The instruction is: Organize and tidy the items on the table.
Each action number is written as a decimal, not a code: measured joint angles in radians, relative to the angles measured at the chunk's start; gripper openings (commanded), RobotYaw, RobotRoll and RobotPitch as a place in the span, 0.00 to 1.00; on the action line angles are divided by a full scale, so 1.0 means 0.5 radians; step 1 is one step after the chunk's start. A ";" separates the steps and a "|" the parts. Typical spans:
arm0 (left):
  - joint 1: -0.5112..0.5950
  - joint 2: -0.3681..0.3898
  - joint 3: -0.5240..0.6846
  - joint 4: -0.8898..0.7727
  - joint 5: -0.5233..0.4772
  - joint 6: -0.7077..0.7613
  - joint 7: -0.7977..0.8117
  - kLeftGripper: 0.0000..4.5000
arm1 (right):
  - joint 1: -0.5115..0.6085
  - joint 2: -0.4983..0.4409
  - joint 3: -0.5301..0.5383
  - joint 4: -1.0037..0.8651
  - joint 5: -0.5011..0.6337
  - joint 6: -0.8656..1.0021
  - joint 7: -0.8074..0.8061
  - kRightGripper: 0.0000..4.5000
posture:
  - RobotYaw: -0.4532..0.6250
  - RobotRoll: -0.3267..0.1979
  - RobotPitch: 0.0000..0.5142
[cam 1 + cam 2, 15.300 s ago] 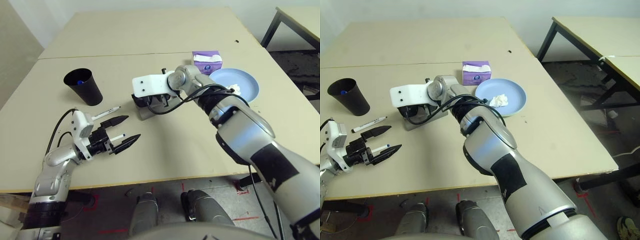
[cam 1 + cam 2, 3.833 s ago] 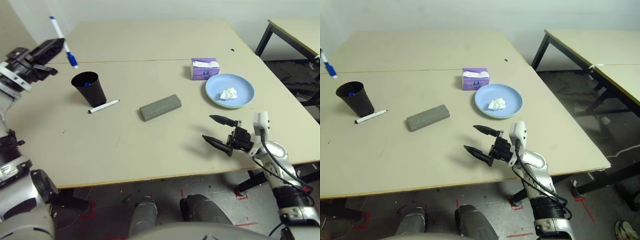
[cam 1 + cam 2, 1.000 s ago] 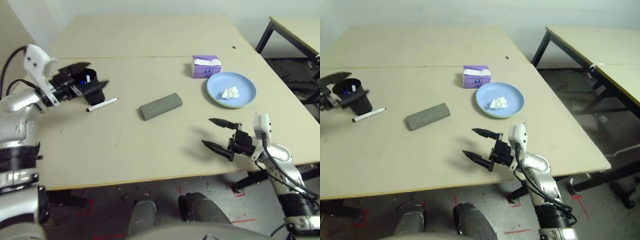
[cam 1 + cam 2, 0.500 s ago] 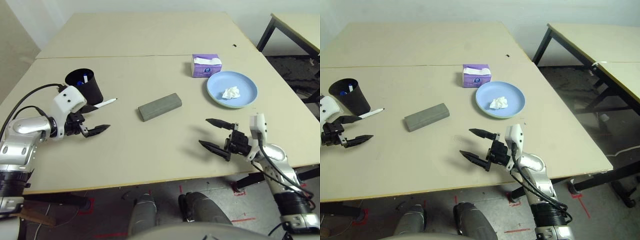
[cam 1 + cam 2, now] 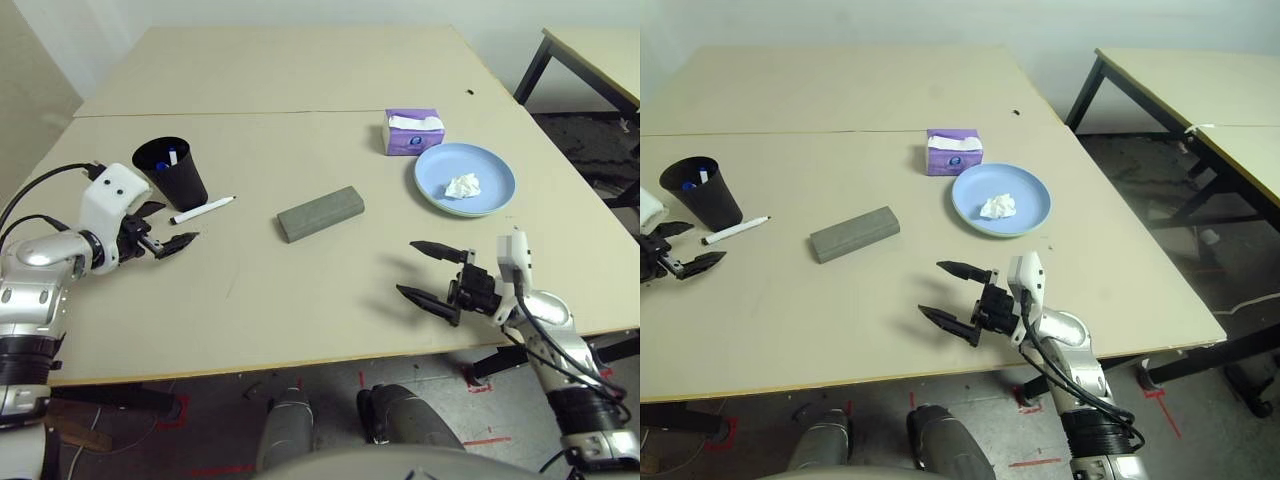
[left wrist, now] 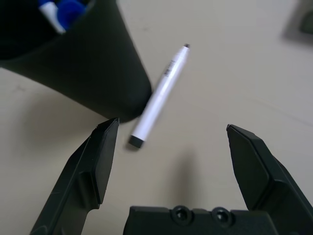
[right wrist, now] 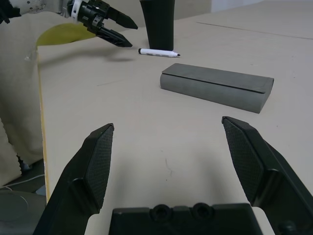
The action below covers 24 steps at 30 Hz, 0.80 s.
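Left wrist view: marker [image 6: 159,95] with unreadable dark print beside black cup [image 6: 73,63].

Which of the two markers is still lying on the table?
The black-capped marker, flat on the table beside the black cup. The blue-capped marker stands inside that cup.

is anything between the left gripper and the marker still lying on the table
Nothing visible. The left gripper is open and aimed at the black-capped marker, which lies flat with bare table between them. The black cup stands right beside the marker, close to one side of the approach.
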 measured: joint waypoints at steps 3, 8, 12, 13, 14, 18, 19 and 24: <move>-0.084 -0.035 -0.015 0.040 0.013 0.043 0.018 0.99 | 0.000 -0.003 0.001 -0.001 -0.001 0.000 0.003 1.00 | 0.36 0.62 0.20; -0.227 -0.075 -0.106 0.094 0.058 0.131 0.005 0.99 | 0.005 -0.006 0.004 -0.015 -0.001 0.001 0.004 1.00 | 0.35 0.62 0.19; -0.341 -0.074 -0.157 0.153 0.063 0.201 -0.042 0.99 | 0.010 -0.007 0.005 -0.022 -0.002 0.001 0.001 1.00 | 0.34 0.62 0.19; -0.353 -0.073 -0.166 0.160 0.063 0.218 -0.062 0.99 | 0.013 -0.007 0.005 -0.026 -0.002 0.001 -0.002 1.00 | 0.34 0.62 0.19; -0.358 -0.073 -0.170 0.167 0.063 0.233 -0.079 0.99 | 0.017 -0.007 0.005 -0.031 -0.002 0.001 -0.003 1.00 | 0.34 0.62 0.19; -0.380 -0.074 -0.176 0.201 0.059 0.285 -0.123 0.99 | 0.029 -0.008 0.005 -0.046 -0.002 0.000 -0.013 1.00 | 0.34 0.62 0.20; -0.383 -0.074 -0.176 0.201 0.059 0.285 -0.126 0.99 | 0.030 -0.008 0.005 -0.048 -0.002 0.000 -0.017 1.00 | 0.34 0.62 0.20; -0.385 -0.074 -0.175 0.200 0.058 0.286 -0.127 0.99 | 0.034 -0.014 0.005 -0.056 -0.002 -0.001 -0.023 1.00 | 0.34 0.62 0.19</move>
